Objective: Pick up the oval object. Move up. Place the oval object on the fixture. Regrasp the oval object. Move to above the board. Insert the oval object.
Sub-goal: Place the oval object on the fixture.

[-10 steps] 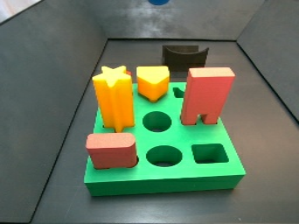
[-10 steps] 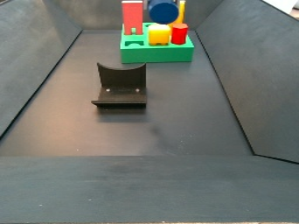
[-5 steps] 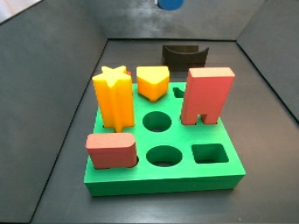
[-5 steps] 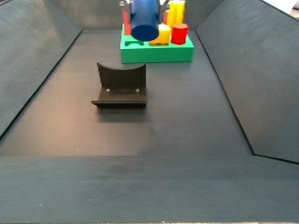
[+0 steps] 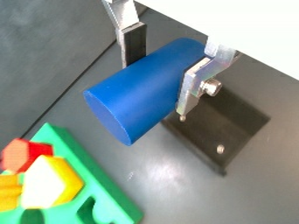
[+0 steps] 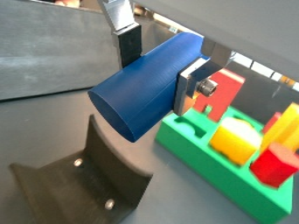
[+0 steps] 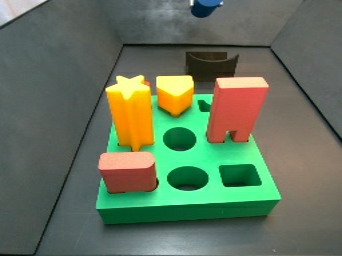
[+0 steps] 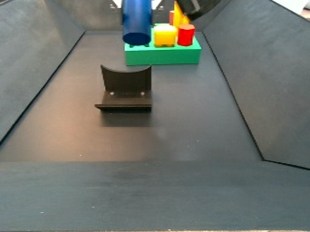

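Overall, largest to smallest.

Floor (image 8: 158, 136): dark, walled bin; carries everything.

Board (image 7: 201, 195): green, near the far end in a side view (image 8: 164, 54). Holds a red arch block (image 7: 238, 108), orange star (image 7: 131, 110), yellow piece (image 7: 175, 93) and salmon block (image 7: 128, 171). Open holes show: two round, one square.

Fixture (image 8: 123, 89): black, notched top, empty, well apart from the board along the floor.

Peg (image 5: 146, 87): blue, oval end face showing; also in the other wrist view (image 6: 146, 83). Held high, clear of the floor; in a side view (image 8: 137, 20) it hangs between fixture and board, nearer the board.

Hand (image 5: 170, 61): closed on the peg's sides, both silver fingers (image 5: 198, 77) pressing it.

Step in hand, judged: carrying the peg toward the fixture. To do it well: keep the height, keep the grip firm so the peg does not swivel, stop directly over the target, align the long axis before lowering, and stay clear of the tall red block.
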